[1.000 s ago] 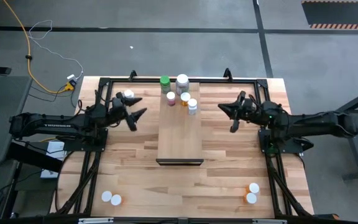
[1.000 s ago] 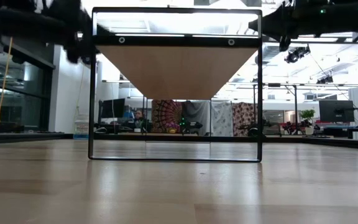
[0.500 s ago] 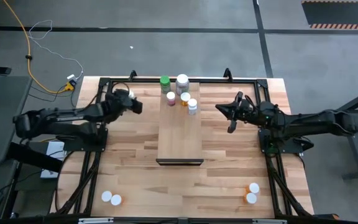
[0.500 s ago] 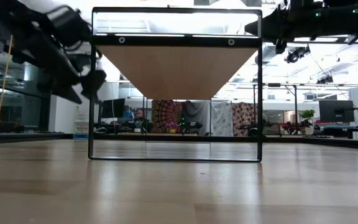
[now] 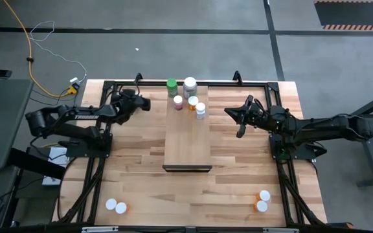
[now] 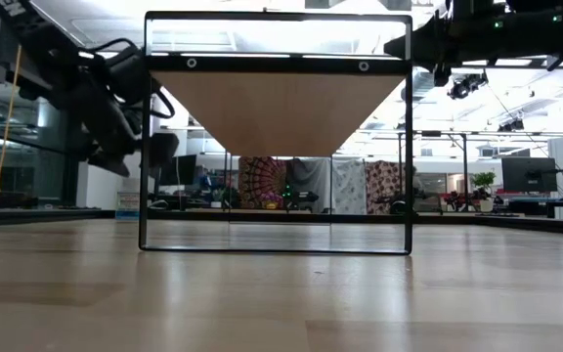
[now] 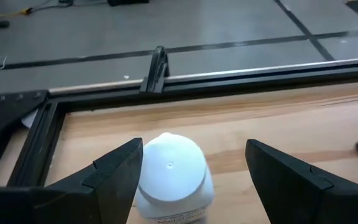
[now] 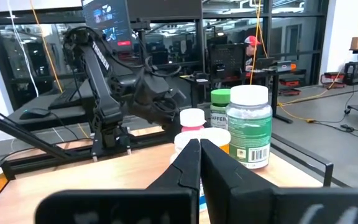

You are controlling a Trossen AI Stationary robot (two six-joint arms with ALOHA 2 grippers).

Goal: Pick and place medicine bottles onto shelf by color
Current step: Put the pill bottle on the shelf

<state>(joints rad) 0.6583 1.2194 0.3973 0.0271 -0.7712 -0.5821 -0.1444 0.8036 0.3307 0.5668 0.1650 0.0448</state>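
- White-capped bottle (image 7: 169,177) between spread left tool (image 7: 191,168) fingers, ungrasped; light, rigid, slick plastic.
- Best taken across cap, squarely.
- Right tool (image 8: 199,163) clenched, empty, near shelf (image 5: 188,139).

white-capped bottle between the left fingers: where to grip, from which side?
Take the bottle on its round body just under the cap, from above. It stands upright on the table, already between the open left gripper fingers, which flank it, so closing should clamp the curved sides.
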